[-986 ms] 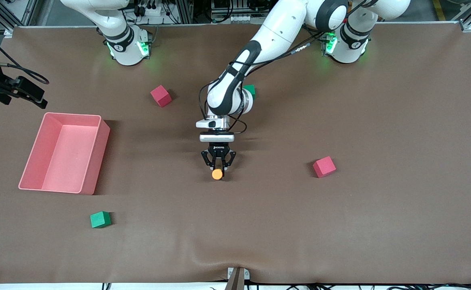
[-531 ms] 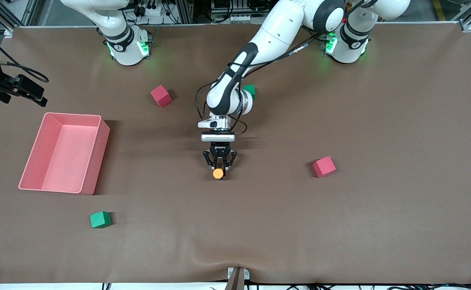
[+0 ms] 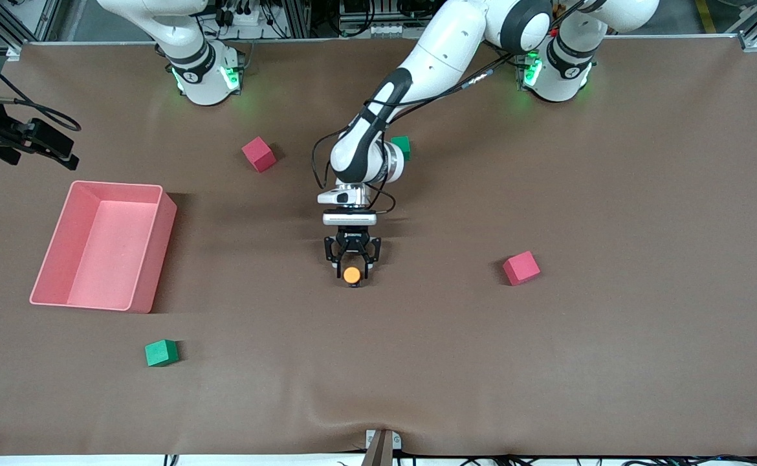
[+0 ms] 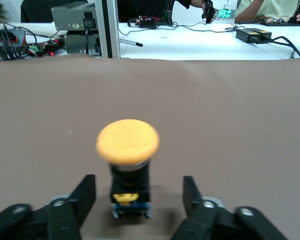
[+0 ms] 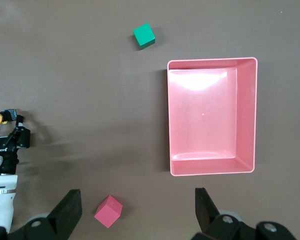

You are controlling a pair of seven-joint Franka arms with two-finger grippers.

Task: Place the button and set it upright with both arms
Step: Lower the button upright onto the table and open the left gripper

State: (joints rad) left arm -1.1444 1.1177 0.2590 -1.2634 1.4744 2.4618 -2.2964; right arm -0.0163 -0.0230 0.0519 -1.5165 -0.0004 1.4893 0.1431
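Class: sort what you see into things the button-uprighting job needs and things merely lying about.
Job: button, standing upright between the open left gripper fingers; right gripper, open, waiting.
Lying about: pink bin, red cubes, green cubes.

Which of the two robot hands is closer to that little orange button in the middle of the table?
The left. The left gripper stands open around the button, fingers on either side without touching. The right gripper waits open high above the pink bin, well away.
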